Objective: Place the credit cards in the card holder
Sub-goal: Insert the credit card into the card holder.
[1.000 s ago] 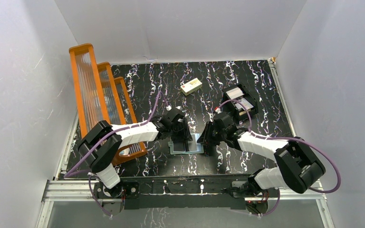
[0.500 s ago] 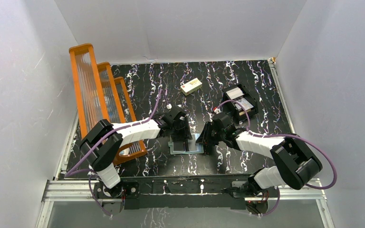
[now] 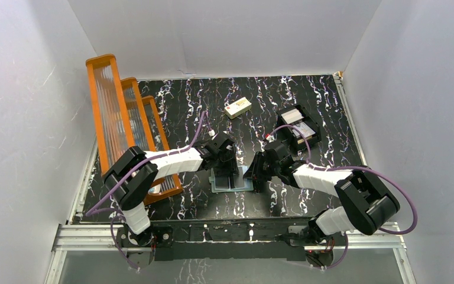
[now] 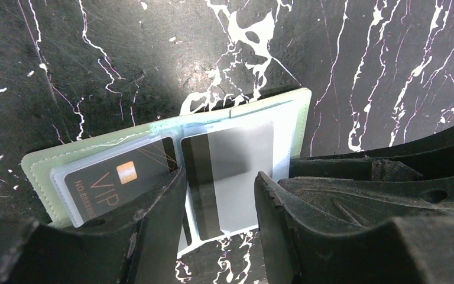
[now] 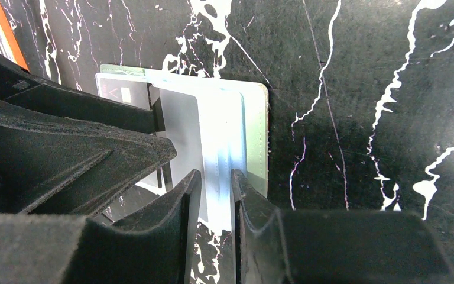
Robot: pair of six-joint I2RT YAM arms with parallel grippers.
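Note:
The card holder [image 3: 232, 181] lies open on the table between both arms, pale green rim and shiny clear sleeves [image 4: 298, 112] [image 5: 260, 136]. A dark VIP card [image 4: 109, 184] sits in its left sleeve. A grey credit card with a black stripe [image 4: 239, 168] [image 5: 180, 118] lies in the right sleeve, its near end inside the holder's edge. My left gripper [image 4: 220, 201] [image 3: 224, 167] stands open astride that card, clamping nothing. My right gripper [image 5: 216, 189] [image 3: 254, 174] is over the holder's right half, jaws a narrow gap apart astride the pale blue lining.
A black boxy tray [image 3: 299, 126] holding pale cards stands at the back right. A cream block [image 3: 237, 107] lies at the back centre. Orange ribbed racks [image 3: 124, 121] line the left side, close to the left arm's elbow.
The left jaws have widened a little around the grey card. The left arm's elbow shifted slightly right. The right gripper and the holder stay put.

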